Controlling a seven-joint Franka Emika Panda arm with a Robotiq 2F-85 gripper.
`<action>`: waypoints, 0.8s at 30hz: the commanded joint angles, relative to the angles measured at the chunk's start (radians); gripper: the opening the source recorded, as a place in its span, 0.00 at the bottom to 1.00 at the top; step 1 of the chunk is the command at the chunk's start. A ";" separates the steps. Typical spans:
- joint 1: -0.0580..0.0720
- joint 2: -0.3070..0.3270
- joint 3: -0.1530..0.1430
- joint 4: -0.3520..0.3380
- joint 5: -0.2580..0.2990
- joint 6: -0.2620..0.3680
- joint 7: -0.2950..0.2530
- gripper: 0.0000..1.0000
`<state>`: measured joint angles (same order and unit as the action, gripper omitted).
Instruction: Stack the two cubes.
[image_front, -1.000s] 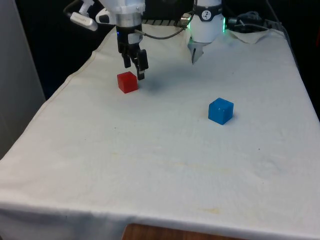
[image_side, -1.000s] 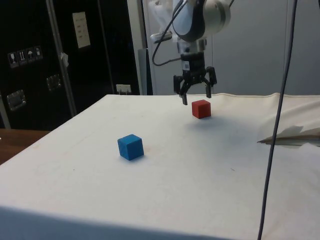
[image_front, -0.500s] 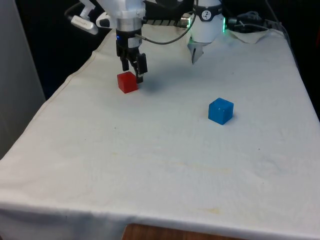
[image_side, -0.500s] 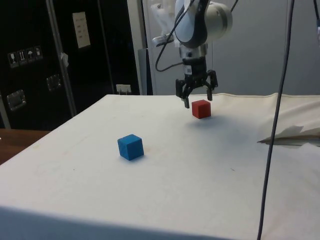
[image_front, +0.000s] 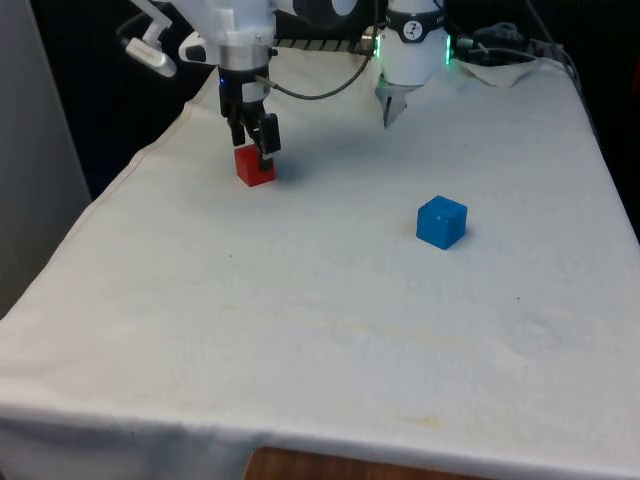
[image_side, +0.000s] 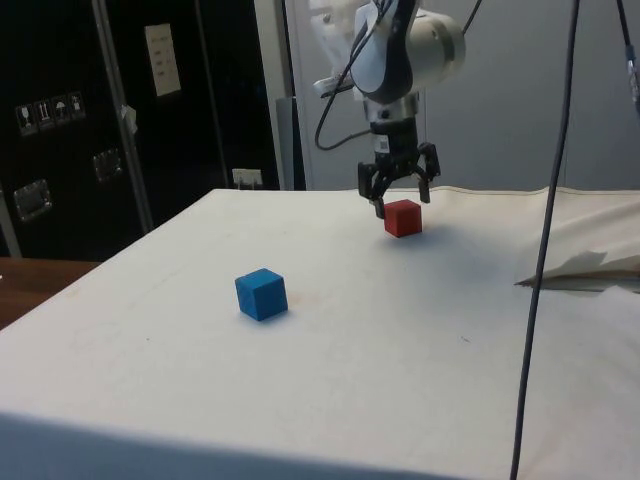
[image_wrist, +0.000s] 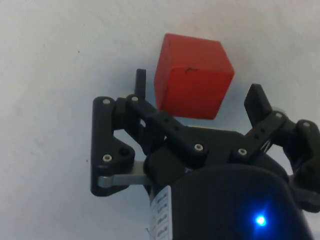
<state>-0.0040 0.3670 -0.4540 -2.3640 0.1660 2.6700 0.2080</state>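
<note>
While the pincer (image_front: 254, 143) hangs directly over the red cube (image_front: 256, 166), its two fingers are spread wider than the cube and reach down on either side of it without pinching it, as the wrist view confirms: one fingertip (image_wrist: 141, 80) stands just beside one face, the other just beside the opposite face, with a gap at each. The red cube (image_side: 403, 217) sits flat on the desk (image_front: 330, 330) near the far end, towards the front view's left. The blue cube (image_front: 441, 222) rests well apart from it, nearer the middle and untouched. Judged from this arrangement, the step in hand is the grasp of the red cube, the spread being kept so the fingers clear its edges; stacking is not yet begun.
</note>
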 joint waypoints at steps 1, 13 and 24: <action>-0.017 0.003 0.019 0.002 0.031 0.011 -0.027 1.00; -0.010 0.035 0.005 0.018 0.060 0.013 -0.053 0.57; -0.008 0.036 0.003 0.018 0.058 0.013 -0.051 0.02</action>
<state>-0.0080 0.4040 -0.4560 -2.3430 0.2160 2.6750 0.1640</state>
